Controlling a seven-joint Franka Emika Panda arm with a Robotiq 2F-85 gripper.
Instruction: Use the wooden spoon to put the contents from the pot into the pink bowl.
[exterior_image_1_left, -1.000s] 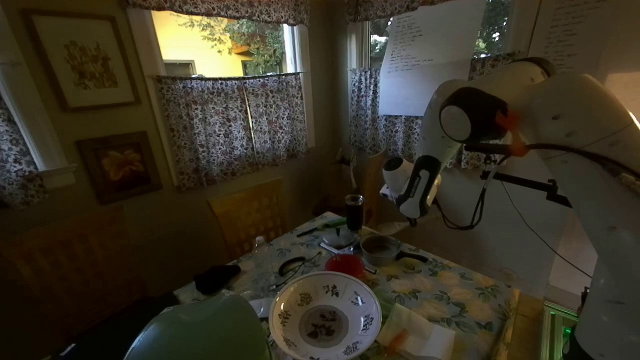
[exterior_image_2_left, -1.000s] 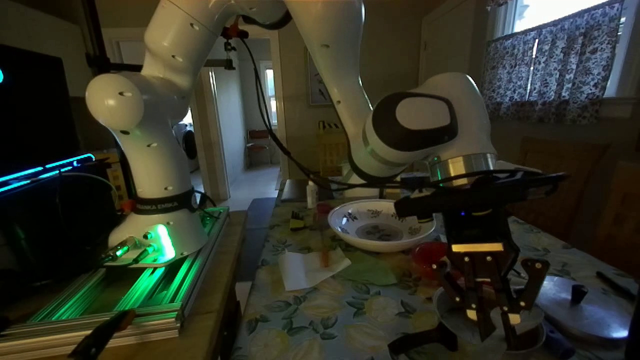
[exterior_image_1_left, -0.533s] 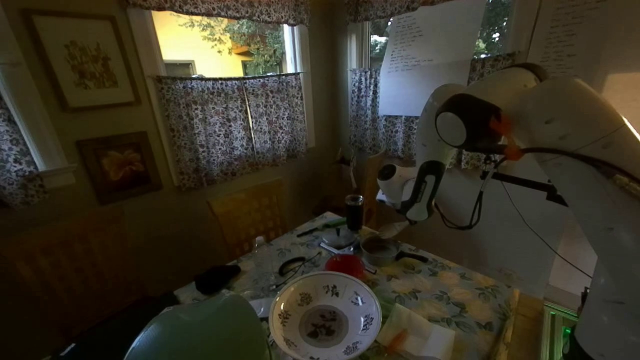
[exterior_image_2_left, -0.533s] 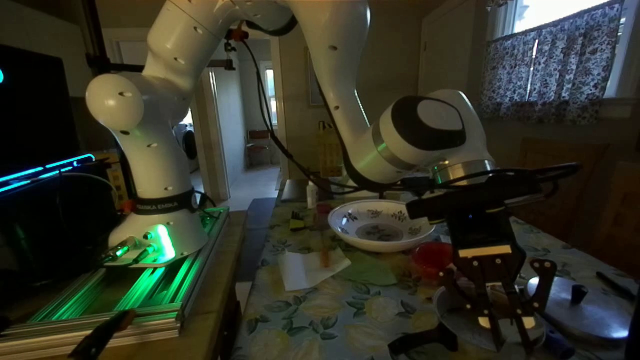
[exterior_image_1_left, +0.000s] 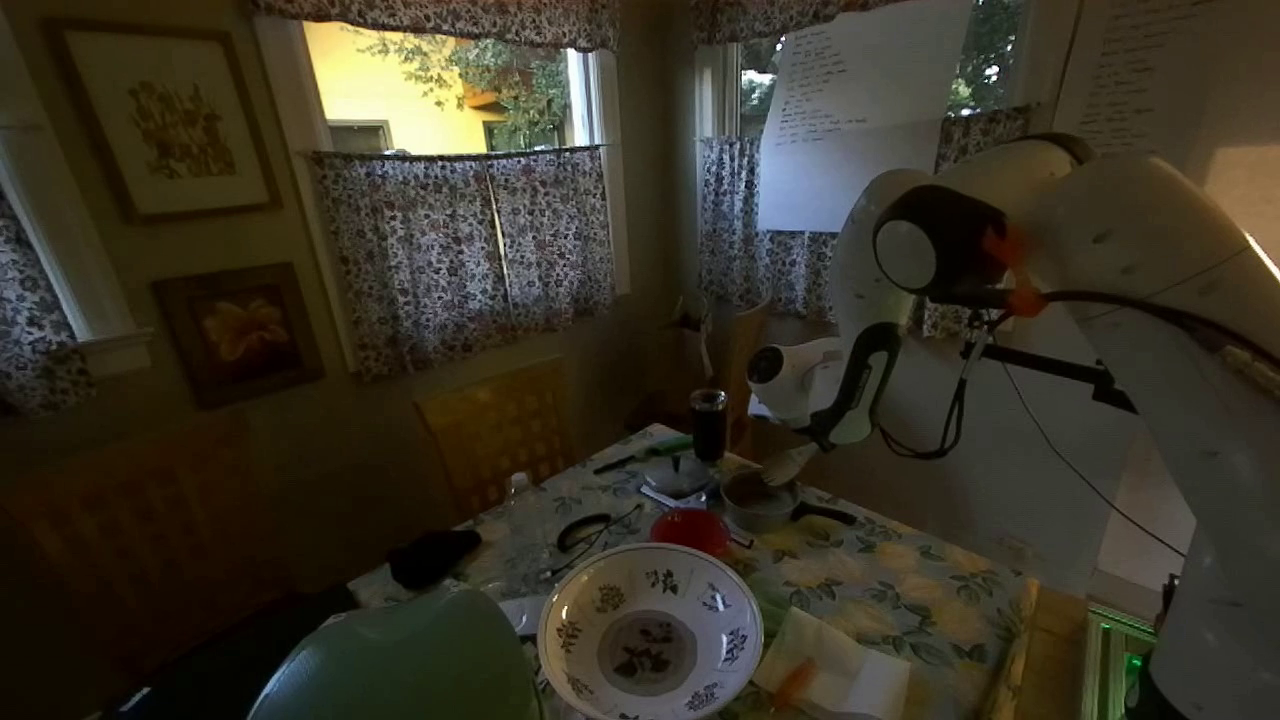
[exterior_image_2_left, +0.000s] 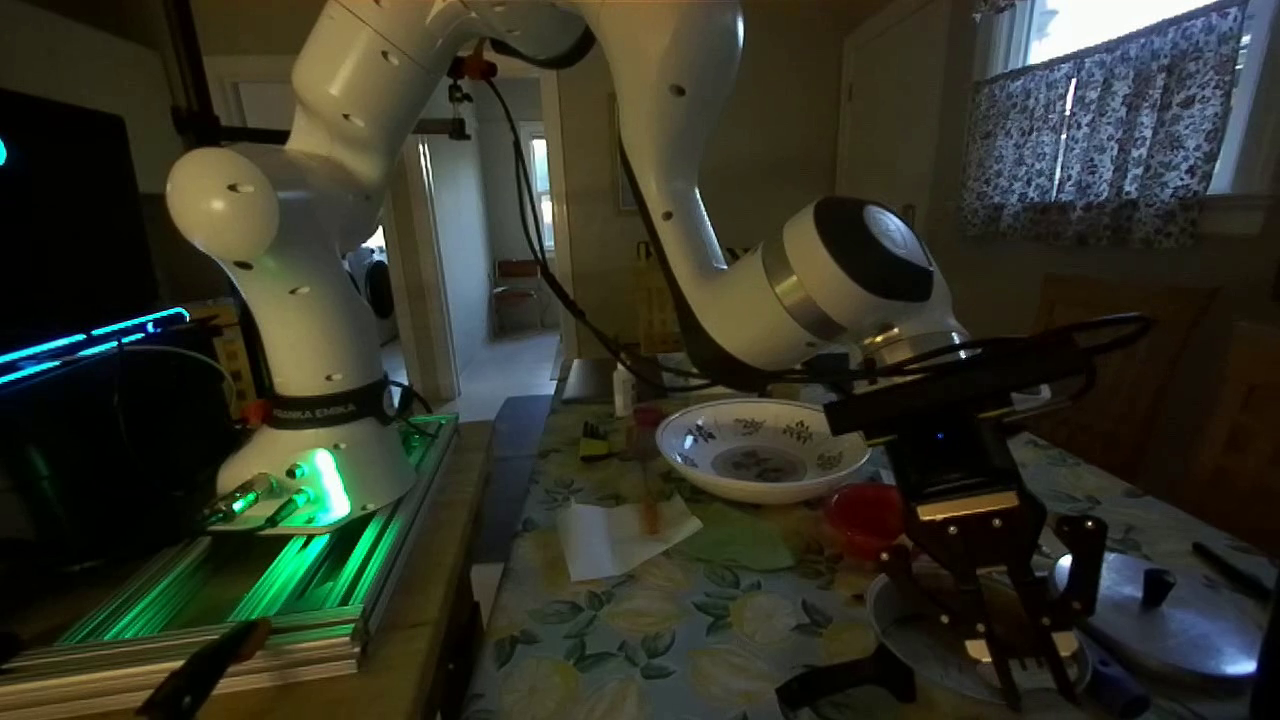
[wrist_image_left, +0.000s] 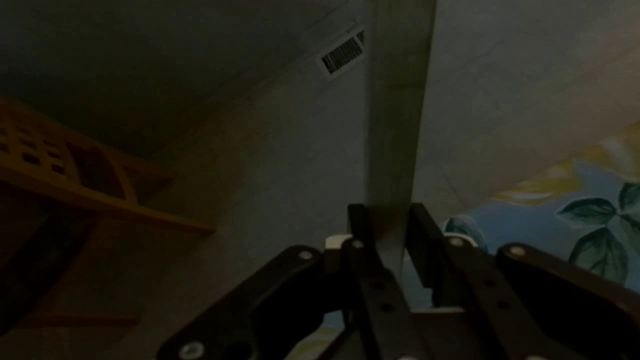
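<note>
on robot base (exterior_image_2_left: 290, 462), "franka emika" lettering (exterior_image_2_left: 316, 411); end effector (wrist_image_left: 389, 220) clamping wooden spoon (wrist_image_left: 400, 125) near pot (exterior_image_1_left: 755, 518); barcode label (wrist_image_left: 342, 55) beyond.

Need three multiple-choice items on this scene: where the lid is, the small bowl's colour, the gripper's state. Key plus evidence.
1. Where is the lid relative to the pot?
A. On top of it
B. Beside it
C. Inside it

2. What colour is the small bowl near the pot?
A. Green
B. Blue
C. Reddish-pink

3. What state is the gripper in?
A. Closed on the spoon
B. Wide open, holding nothing
C. Closed on the lid

Key:
1. B: both exterior views show the lid off to the pot's side, leaving the pot uncovered.
2. C: its reddish-pink shows in both exterior views.
3. A: the wrist view shows the spoon pinched between the jaws.
</note>
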